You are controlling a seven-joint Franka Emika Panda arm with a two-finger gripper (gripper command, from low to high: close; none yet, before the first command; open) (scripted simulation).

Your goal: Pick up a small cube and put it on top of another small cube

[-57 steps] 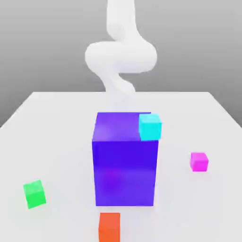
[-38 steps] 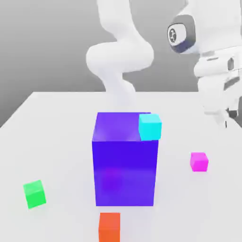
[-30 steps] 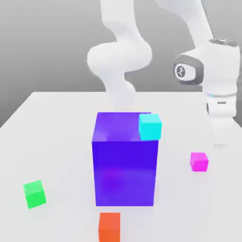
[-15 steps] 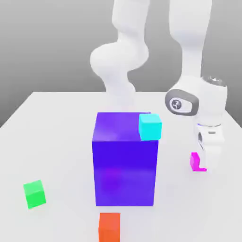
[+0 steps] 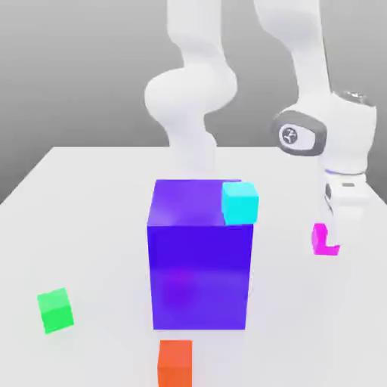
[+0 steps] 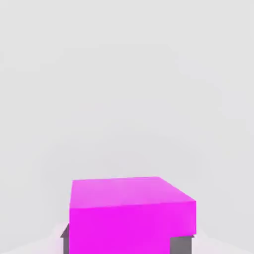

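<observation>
The small magenta cube (image 5: 320,239) hangs a little above the white table (image 5: 91,219) at the exterior view's right, with my gripper (image 5: 330,240) shut on it. In the hand view the magenta cube (image 6: 131,213) sits between two dark grey fingertips (image 6: 181,244). The small bright green cube (image 5: 56,310) rests on the table at the exterior view's front left, far from the gripper.
A big blue-purple cube (image 5: 200,257) stands mid-table between the magenta and green cubes. A small cyan cube (image 5: 239,202) sits at its upper right corner. A small orange-red cube (image 5: 175,363) lies at the front edge.
The arm came down onto the magenta cube, the fingers shut on it, and the cube has risen slightly off the table.
</observation>
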